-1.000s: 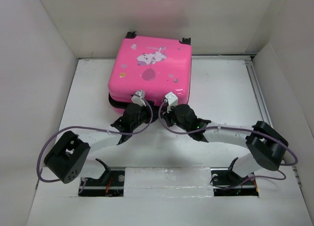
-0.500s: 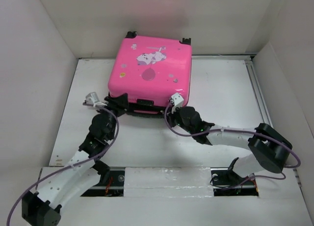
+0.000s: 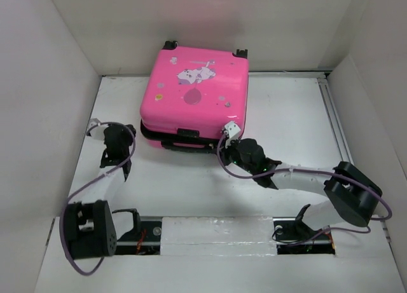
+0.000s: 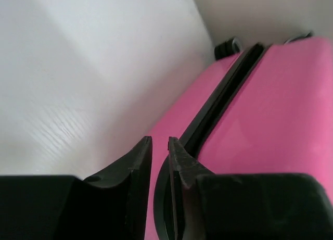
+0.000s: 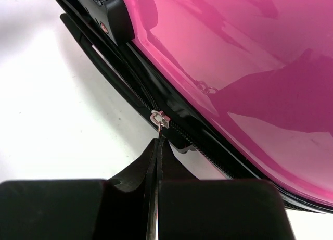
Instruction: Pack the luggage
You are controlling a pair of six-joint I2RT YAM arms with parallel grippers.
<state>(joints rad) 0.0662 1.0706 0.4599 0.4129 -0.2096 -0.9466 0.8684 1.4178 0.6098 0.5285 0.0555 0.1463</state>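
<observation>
Here, the small hot-pink hard-shell suitcase (image 3: 194,93) lay shut, cartoon print up, at the far middle of the white desk (image 3: 286,134). My right pincer (image 5: 156,143) was pressed closed on the small silver zipper pull (image 5: 158,117) in the black zipper trim (image 5: 130,84), at the case's near right corner. My left pincer (image 4: 160,146) hung beside the case's near left corner, its fingers barely parted and holding nothing, the pink side wall running away ahead of it.
</observation>
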